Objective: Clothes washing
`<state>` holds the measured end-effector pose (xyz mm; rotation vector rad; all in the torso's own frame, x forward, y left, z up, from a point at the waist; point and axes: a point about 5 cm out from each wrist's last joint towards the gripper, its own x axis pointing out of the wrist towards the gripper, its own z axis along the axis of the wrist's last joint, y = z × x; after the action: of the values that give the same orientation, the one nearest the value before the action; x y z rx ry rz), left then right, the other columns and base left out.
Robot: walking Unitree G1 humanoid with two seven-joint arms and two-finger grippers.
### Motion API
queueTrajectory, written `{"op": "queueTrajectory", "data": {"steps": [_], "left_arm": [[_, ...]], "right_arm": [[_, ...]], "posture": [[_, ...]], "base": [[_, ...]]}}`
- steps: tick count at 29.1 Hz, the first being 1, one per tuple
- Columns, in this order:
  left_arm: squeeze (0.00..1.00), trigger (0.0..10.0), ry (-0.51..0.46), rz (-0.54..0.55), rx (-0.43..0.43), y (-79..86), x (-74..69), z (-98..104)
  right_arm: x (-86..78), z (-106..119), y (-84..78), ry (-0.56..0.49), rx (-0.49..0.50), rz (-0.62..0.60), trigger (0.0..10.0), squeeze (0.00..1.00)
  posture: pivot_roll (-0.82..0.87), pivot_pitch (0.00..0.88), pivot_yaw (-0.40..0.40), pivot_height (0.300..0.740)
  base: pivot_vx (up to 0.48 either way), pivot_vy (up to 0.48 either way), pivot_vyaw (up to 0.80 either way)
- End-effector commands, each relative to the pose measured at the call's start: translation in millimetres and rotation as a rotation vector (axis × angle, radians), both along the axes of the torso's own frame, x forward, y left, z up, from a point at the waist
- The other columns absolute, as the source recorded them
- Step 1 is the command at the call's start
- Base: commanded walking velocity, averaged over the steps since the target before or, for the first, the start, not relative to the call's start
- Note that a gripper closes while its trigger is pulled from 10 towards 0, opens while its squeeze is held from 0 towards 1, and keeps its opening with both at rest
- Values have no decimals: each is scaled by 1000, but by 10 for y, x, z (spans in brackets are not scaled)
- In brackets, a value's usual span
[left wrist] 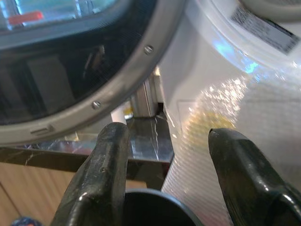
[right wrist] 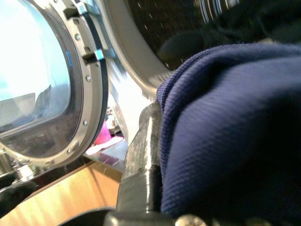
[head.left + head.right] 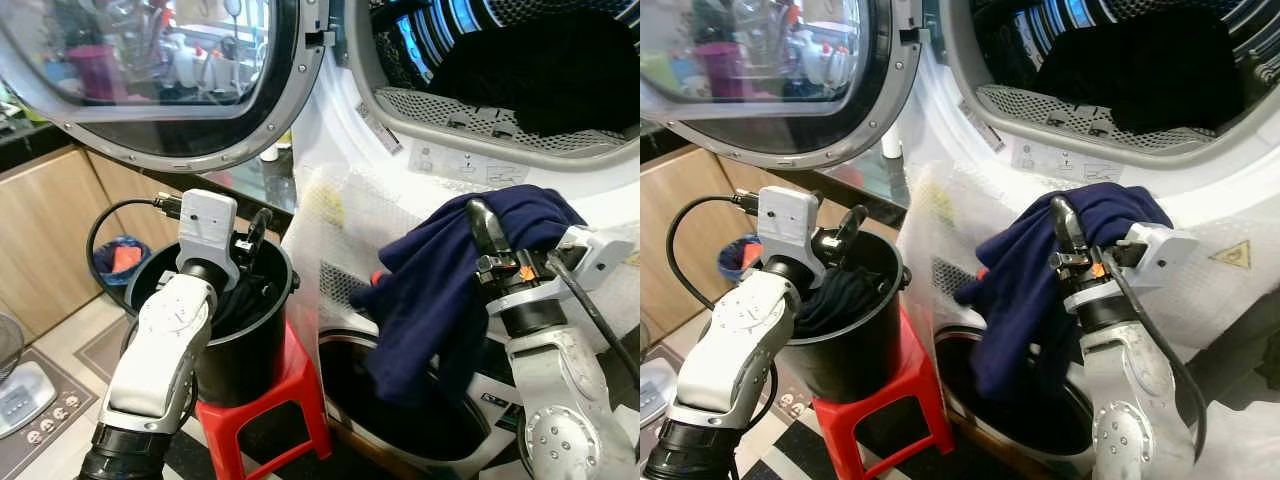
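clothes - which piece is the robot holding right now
The navy blue garment, draped over the right tool. The dark clothes in the black bucket and drum lie untouched.

The navy garment (image 3: 455, 290) drapes over the right pincer (image 3: 490, 235), hiding one finger; whether the fingers clamp the cloth cannot be told. In the right wrist view the cloth (image 2: 230, 141) covers everything toward 3 o'clock. The upper drum opening (image 3: 500, 70) is cut off at 12 o'clock, and the dark laundry (image 3: 545, 75) inside is too shadowed to identify. The round door (image 3: 150, 80) runs off at 10 o'clock, its glass showing a pink container and bottles. The left arm hides part of the black bucket (image 3: 250, 340), whose dark contents (image 3: 840, 295) are indistinct. The red stool (image 3: 270, 415) is cut at 6 o'clock
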<state>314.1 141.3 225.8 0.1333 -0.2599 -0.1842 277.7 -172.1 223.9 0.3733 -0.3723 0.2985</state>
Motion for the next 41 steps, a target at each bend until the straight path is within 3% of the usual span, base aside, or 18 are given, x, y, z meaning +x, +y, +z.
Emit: {"op": "queueTrajectory", "data": {"steps": [1, 17, 26, 36, 41], "left_arm": [[0, 10000, -11, 9, 21, 33, -5, 19], [0, 10000, 9, -8, 20, 62, -27, 6], [0, 10000, 0, -35, 14, 45, -46, 36], [0, 10000, -30, -64, 12, 19, -80, 130], [0, 10000, -28, -73, 13, 1, -89, 121]], "right_arm": [[-16, 98, 49, -49, -4, 8, 10000, 0], [-10, 74, 29, -30, 6, -26, 10000, 0], [-14, 101, -75, -49, 34, -90, 10000, 0], [-48, 505, -272, -231, 92, -169, 10000, 0], [-62, 578, -313, -271, 134, -180, 10000, 0]], "posture": [[17, 0, -10, 740], [25, 10, -5, 740], [23, 10, 0, 740], [27, 7, 0, 740], [27, 4, 0, 740]], "base": [[0, 0, 0], [0, 0, 0], [0, 0, 0], [325, 0, 0], [397, 0, 0]]}}
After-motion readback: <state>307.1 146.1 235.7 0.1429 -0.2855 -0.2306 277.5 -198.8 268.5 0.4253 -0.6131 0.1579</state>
